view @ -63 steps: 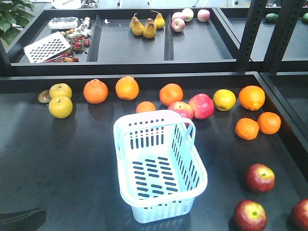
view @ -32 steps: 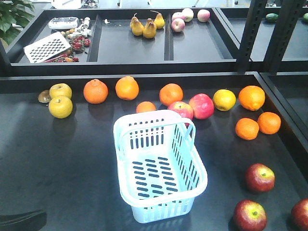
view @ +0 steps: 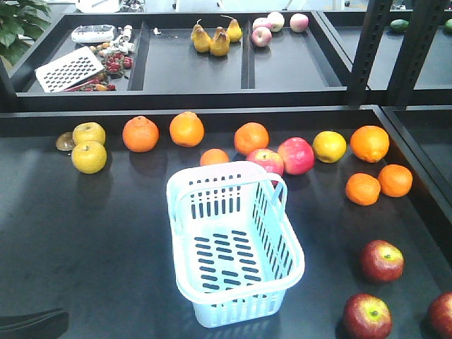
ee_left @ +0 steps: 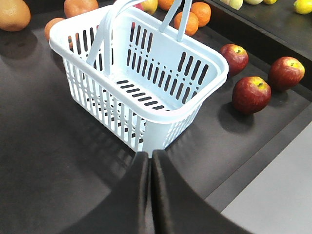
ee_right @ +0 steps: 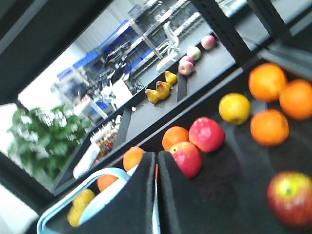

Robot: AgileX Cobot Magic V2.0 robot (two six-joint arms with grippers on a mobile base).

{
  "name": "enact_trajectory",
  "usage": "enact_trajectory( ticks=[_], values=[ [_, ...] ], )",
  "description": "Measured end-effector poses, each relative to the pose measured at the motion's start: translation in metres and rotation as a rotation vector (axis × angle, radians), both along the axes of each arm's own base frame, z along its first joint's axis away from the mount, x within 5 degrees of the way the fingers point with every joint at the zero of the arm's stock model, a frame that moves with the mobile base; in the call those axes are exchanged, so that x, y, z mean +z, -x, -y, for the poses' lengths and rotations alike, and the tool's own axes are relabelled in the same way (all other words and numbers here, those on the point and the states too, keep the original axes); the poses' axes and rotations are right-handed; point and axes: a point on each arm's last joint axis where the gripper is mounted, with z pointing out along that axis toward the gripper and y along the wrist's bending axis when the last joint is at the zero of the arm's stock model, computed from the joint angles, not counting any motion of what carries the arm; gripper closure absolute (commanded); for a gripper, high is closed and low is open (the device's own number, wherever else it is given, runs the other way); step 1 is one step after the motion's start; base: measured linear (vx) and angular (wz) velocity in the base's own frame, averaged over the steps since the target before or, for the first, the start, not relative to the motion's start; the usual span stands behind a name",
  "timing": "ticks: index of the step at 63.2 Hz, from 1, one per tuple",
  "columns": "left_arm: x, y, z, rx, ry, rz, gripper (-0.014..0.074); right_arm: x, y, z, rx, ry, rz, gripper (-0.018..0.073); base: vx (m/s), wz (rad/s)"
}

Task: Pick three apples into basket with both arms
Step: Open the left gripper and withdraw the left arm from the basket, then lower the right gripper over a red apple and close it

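Nothing has been moved: the basket [view: 236,307] is still empty, and the apples [view: 382,260] are left at the near right. The left gripper [ee_left: 150,163] and right gripper [ee_right: 156,168] are pressed together, empty.

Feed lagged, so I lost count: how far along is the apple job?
Nothing is done: the basket is empty. Nothing is in hand: both arms' jaws are shut on nothing. All three dark red apples sit on the table right of the basket, to be picked.

The pale blue slotted basket [view: 233,309] stands upright, handle raised. Three dark red apples [view: 382,260] lie apart, near its right side.
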Motion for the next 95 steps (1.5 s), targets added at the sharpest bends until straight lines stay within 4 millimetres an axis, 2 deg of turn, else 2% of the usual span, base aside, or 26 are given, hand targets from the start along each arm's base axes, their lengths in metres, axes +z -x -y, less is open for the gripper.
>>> enact_trajectory(
  ticks=[10, 17, 21, 25, 31, 36, 37, 47, 69, 83, 95],
  values=[
    [0.000, 0.000, 0.000, 0.000, 0.000, 0.000, 0.0604, 0.042, -0.004, -0.003, 0.081, 0.243, -0.246, 0.0552, 0.00, 0.00],
    [0.000, 0.000, 0.000, 0.000, 0.000, 0.000, 0.0604, 0.064, -0.021, -0.004, 0.167, 0.394, -0.439, 0.0475, 0.00, 0.00],
    [0.000, 0.000, 0.000, 0.000, 0.001, 0.000, 0.0604, 0.072, -0.034, -0.005, 0.218, 0.448, -0.527, 0.0377, 0.00, 0.00],
    [0.000, 0.000, 0.000, 0.000, 0.002, -0.001, 0.0604, 0.078, -0.048, -0.005, 0.268, 0.496, -0.604, 0.0237, 0.00, 0.00],
    [0.000, 0.000, 0.000, 0.000, 0.002, -0.001, 0.0604, 0.075, -0.069, -0.005, 0.322, 0.530, -0.700, -0.0009, 0.00, 0.00],
    [0.000, 0.000, 0.000, 0.000, 0.002, -0.001, 0.0604, 0.068, -0.086, -0.004, 0.334, 0.536, -0.746, -0.0164, 0.00, 0.00],
    [0.000, 0.000, 0.000, 0.000, 0.002, -0.001, 0.0604, 0.066, -0.090, -0.004, 0.333, 0.538, -0.753, -0.0171, 0.00, 0.00],
    [0.000, 0.000, 0.000, 0.000, 0.002, -0.001, 0.0603, 0.053, -0.111, -0.003, 0.341, 0.535, -0.808, -0.0155, 0.00, 0.00],
    [0.000, 0.000, 0.000, 0.000, 0.002, -0.001, 0.0603, 0.039, -0.128, -0.003, 0.410, 0.559, -0.919, -0.0028, 0.00, 0.00],
    [0.000, 0.000, 0.000, 0.000, 0.002, -0.001, 0.0603, 0.018, -0.164, -0.003, 0.485, 0.540, -1.072, -0.0019, 0.00, 0.00],
    [0.000, 0.000, 0.000, 0.000, 0.002, -0.001, 0.0603, -0.014, -0.193, -0.004, 0.538, 0.495, -1.208, -0.0019, 0.00, 0.00]
  ],
)
